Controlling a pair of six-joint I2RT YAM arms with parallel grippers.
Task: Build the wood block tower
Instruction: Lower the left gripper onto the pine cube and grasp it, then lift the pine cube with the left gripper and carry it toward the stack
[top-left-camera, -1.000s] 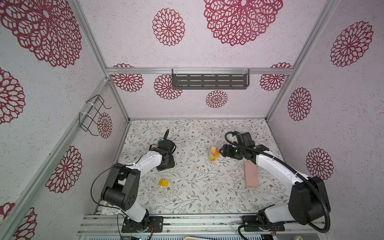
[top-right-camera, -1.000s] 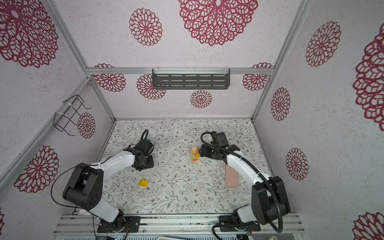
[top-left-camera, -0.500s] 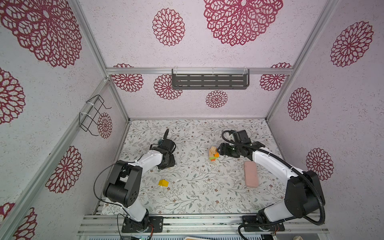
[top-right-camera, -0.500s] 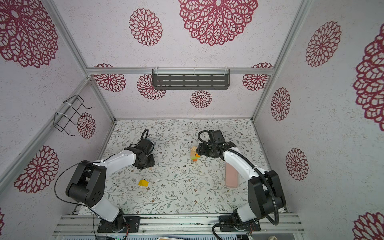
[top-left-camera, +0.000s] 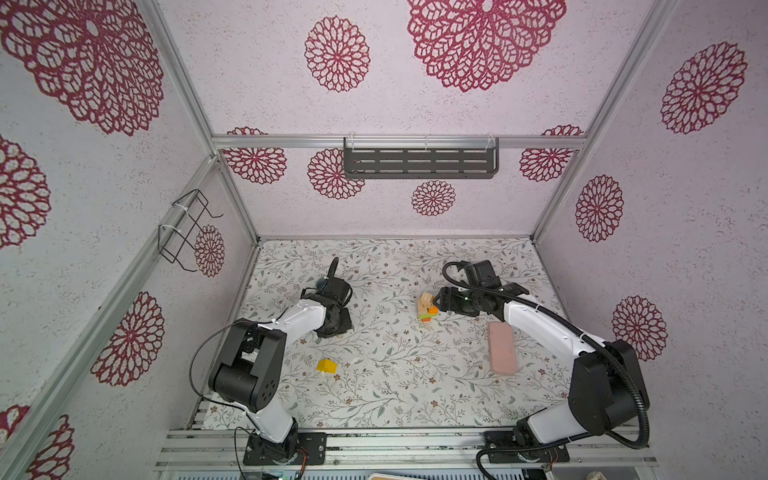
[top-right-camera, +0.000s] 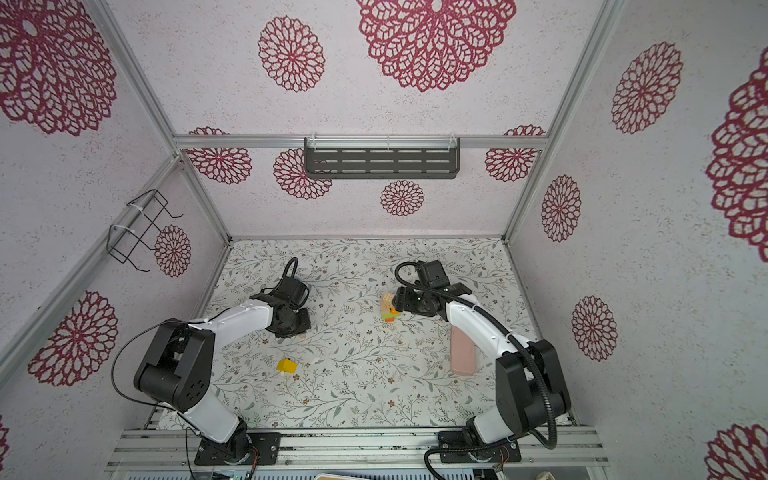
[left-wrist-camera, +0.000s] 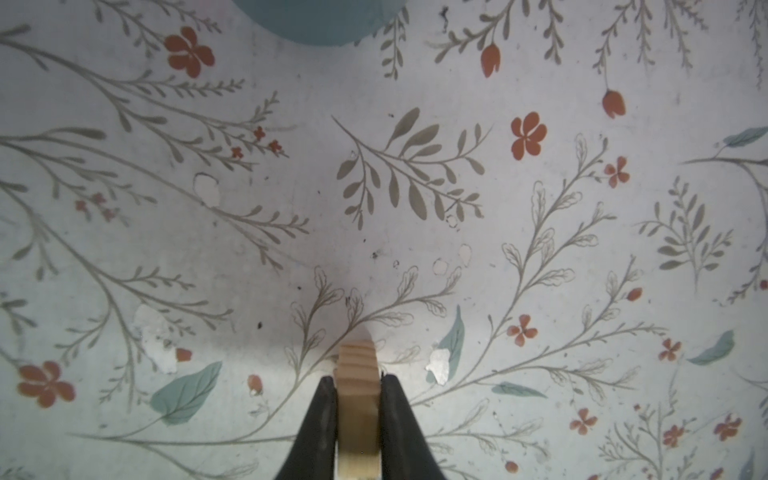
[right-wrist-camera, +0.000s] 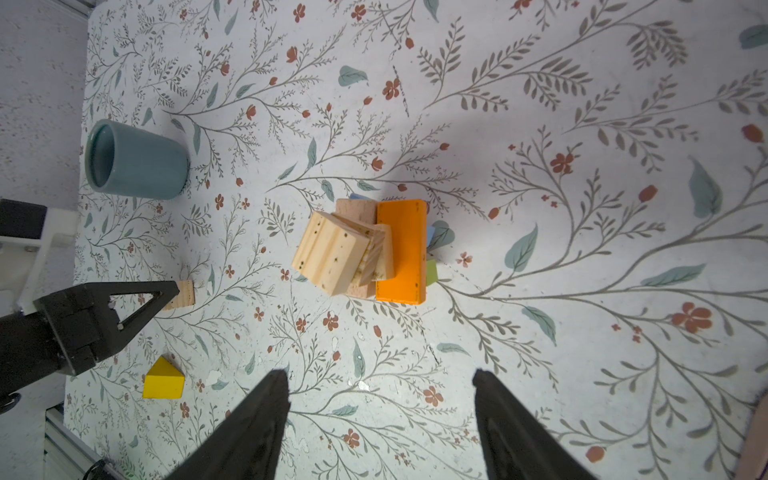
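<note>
Firmly clamped on a block (left-wrist-camera: 356, 360), my left gripper (left-wrist-camera: 358, 379) sits well left of the tower (top-left-camera: 427, 306); my open right gripper (right-wrist-camera: 379, 374) is nearer.

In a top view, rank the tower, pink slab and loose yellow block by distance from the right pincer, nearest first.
1. tower: mid-scene, just ahead of the right pincer, at its tips.
2. pink slab: right side, nearer the front edge.
3. yellow block: front left, well across from this pincer.
</note>
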